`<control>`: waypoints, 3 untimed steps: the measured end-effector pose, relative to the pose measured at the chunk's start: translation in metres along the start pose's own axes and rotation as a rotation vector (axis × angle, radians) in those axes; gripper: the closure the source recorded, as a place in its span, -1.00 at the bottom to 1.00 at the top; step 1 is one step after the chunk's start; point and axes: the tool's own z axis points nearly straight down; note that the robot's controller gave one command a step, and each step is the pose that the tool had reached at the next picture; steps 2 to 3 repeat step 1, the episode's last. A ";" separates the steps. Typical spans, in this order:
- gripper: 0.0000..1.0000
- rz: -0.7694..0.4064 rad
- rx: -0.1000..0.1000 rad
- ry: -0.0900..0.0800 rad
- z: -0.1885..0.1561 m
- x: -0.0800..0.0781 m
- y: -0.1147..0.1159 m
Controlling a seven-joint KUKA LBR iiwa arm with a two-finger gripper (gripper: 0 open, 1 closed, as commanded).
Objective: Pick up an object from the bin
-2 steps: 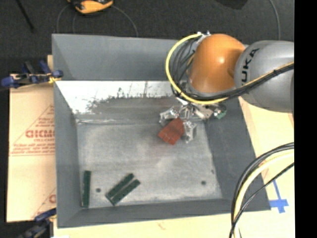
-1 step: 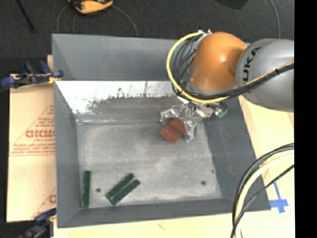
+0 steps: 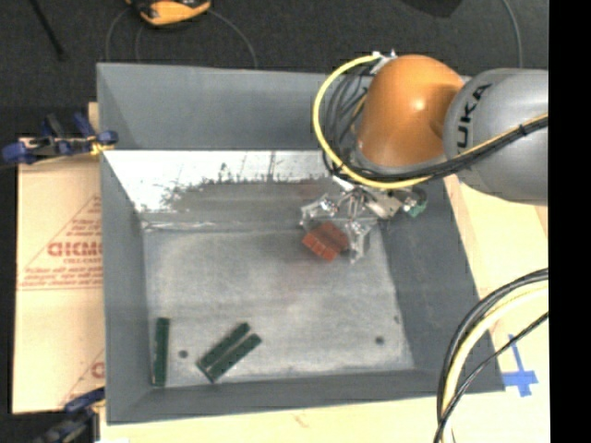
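Gripper (image 3: 340, 229) sits low by the far wall of the bin (image 3: 277, 326), right of centre, against a small red-brown block (image 3: 319, 244). Open or clamped: cannot tell. Two dark green bars (image 3: 229, 351) lie near the front-left corner.

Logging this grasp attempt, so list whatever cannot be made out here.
1. Camera view: whether the gripper holds the red-brown block or just touches it; the gripper's metal overlaps it.
2. Camera view: what the green strip and the green double piece are; too small.
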 end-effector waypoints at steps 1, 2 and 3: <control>1.00 0.001 0.001 0.000 -0.013 0.000 0.000; 1.00 0.001 0.001 0.000 -0.013 0.000 0.000; 1.00 0.001 0.001 0.000 -0.013 0.000 0.000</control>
